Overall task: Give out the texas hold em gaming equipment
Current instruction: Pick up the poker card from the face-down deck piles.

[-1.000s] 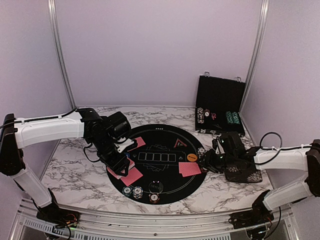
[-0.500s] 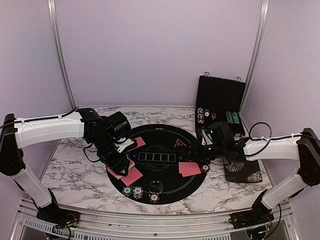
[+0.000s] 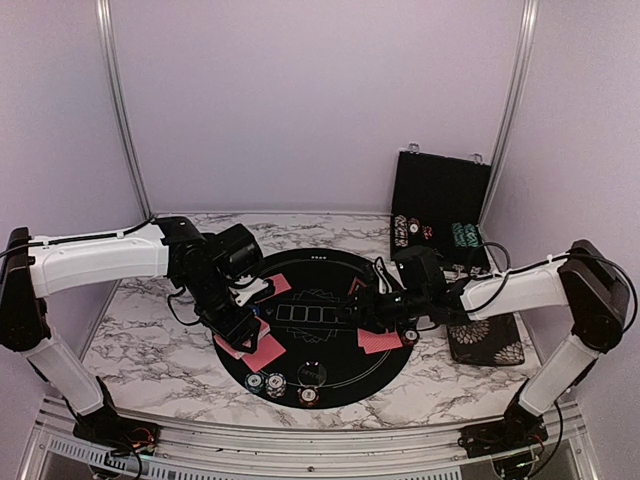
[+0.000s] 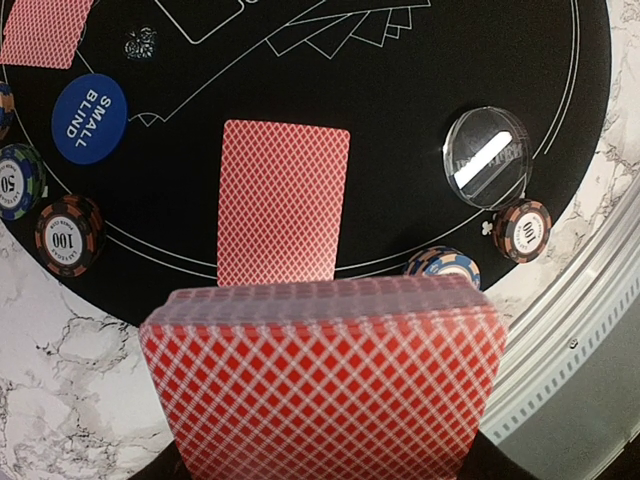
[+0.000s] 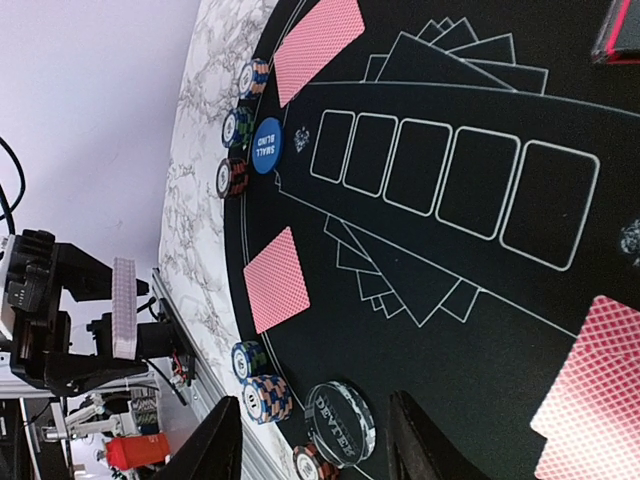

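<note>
Red-backed card deck (image 4: 325,385) pinched in the left end effector (image 4: 322,462) may spill if tilted; the right end effector (image 5: 312,450) hangs part-open, empty.

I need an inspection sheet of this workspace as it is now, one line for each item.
Surface: marble table with a round black mat in the middle.
Job's things: face-down cards on the mat, chip stacks at its near edge, blue button, clear dealer button.
Clutter: open chip case at the back right, floral pad in front of it.
Grippers: left gripper shut on a deck of cards; right gripper open and empty above the mat.
Cables: black cables along both arms.
Surroundings: plain lavender walls, metal posts.
</note>
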`<state>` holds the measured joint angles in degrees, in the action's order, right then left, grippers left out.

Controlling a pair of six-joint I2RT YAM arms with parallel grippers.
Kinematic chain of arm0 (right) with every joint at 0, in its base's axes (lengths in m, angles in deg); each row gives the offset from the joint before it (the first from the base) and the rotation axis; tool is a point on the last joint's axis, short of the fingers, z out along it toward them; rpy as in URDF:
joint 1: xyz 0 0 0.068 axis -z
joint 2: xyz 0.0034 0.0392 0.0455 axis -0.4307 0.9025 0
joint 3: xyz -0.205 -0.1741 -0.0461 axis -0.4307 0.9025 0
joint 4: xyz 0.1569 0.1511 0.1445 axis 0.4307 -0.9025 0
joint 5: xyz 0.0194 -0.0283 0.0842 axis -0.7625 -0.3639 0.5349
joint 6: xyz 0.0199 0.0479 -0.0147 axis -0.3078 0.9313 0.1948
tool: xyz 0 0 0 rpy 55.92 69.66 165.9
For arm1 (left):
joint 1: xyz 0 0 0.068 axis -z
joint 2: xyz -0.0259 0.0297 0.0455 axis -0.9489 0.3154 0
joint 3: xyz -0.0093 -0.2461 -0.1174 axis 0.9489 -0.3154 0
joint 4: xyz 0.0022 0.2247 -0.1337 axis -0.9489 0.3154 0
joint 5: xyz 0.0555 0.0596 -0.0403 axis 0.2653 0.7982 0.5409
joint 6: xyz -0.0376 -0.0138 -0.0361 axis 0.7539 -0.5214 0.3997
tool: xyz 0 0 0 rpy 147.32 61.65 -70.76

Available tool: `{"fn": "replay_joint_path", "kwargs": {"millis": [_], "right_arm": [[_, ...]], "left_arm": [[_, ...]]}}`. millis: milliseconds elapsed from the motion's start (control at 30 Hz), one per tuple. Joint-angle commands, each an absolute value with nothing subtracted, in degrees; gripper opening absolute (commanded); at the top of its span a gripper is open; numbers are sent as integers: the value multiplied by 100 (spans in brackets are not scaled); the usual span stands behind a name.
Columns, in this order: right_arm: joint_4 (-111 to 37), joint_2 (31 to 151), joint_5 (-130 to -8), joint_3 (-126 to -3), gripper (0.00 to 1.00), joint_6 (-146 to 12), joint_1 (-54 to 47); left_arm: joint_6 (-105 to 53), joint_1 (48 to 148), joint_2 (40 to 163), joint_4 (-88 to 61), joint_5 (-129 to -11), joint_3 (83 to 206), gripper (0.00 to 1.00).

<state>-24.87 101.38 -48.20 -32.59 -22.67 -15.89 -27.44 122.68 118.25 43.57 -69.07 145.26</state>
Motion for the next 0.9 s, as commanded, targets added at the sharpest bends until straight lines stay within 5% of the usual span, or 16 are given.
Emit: {"fn": "replay_joint_path", "kwargs": {"millis": [0,867], "right_arm": [[-1919,10314,-4432,-3550,48,-2045,-1686],[-667,11487,-3642,-4272,52,-1233,-2203]], "left_arm": [[-2663,12329,11771,4275,-6869,14510,51],[-2776,12375,11835,4245,-6952,14579,51]]}}
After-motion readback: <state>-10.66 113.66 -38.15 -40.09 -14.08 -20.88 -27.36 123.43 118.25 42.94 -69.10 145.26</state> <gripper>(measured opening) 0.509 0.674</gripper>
